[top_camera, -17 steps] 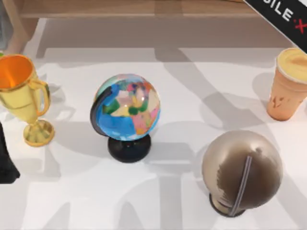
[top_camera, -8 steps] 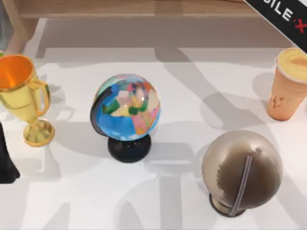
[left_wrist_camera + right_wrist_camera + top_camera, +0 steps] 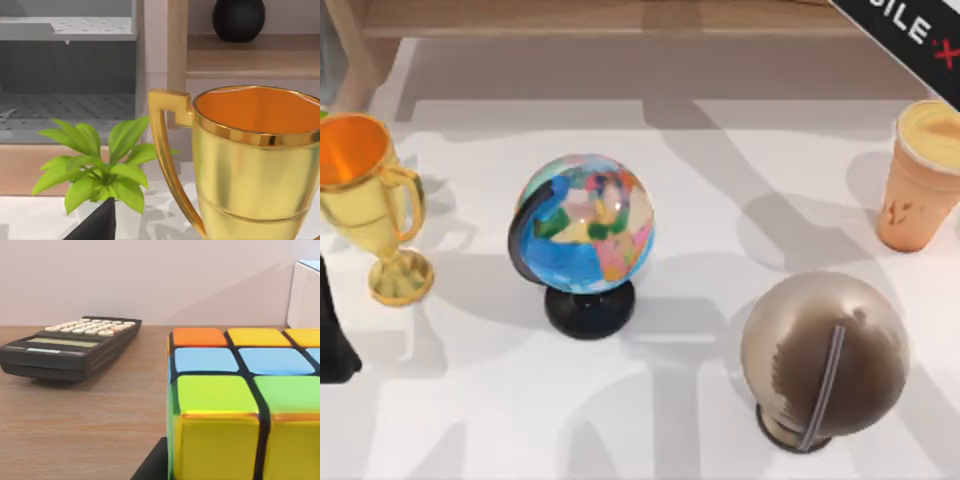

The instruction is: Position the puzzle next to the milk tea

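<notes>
From the top view I had the white desk (image 3: 700,180) with a gold trophy (image 3: 365,200) at the left, the multicoloured globe (image 3: 585,225) on its black stand in the middle, a bronze-looking globe (image 3: 823,355) toward the right front, and the milk tea (image 3: 923,175) in its orange cup at the far right edge. My left arm (image 3: 332,340) was just a dark lump at the left edge. The left wrist view gave me that trophy's cup up close plus a leafy green plant (image 3: 97,170) beside it and a dark round vase (image 3: 238,17) on a wooden shelf behind. The right wrist view was a different spot altogether: the puzzle (image 3: 245,405) sat on a brown wooden surface (image 3: 75,430), right up against the camera and so very close to the right end effector, with a black calculator (image 3: 70,347) lying a bit beyond it. Couldn't tell whether either end effector was spread or closed.
</notes>
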You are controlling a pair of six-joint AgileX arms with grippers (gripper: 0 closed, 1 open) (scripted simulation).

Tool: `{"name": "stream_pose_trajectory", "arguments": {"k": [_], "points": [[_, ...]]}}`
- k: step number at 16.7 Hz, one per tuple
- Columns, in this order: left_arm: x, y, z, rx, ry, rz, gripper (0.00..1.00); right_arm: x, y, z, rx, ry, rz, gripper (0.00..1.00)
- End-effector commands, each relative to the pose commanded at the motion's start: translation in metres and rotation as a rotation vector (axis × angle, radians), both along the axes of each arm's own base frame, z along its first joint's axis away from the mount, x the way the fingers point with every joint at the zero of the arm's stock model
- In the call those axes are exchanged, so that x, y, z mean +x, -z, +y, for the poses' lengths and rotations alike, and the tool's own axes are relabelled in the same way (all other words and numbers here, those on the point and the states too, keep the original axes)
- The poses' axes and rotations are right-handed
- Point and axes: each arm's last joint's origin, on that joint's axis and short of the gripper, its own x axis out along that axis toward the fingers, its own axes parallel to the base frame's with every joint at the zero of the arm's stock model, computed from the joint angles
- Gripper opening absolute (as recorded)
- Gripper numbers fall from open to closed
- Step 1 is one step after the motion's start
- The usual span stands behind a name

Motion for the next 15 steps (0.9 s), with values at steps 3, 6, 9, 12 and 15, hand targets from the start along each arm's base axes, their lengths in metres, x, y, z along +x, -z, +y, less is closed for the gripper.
{"name": "stream_pose_trajectory", "arguments": {"k": [3,6,9,12,15], "points": [[0.000,0.000,0.000,0.000,0.000,0.000,1.00,0.000,0.000,0.000,0.000,0.000,0.000,0.00],[0.000,0.000,0.000,0.000,0.000,0.000,1.00,-0.001,0.000,0.002,0.002,-0.005,-0.001,0.00],[0.000,0.000,0.000,0.000,0.000,0.000,1.00,-0.012,-0.009,0.014,0.006,-0.048,-0.036,0.00],[0.000,0.000,0.000,0.000,0.000,0.000,1.00,-0.046,-0.041,0.039,0.069,-0.131,-0.139,0.00],[0.000,0.000,0.000,0.000,0.000,0.000,1.00,-0.054,-0.052,0.041,0.102,-0.137,-0.182,0.00]]}}
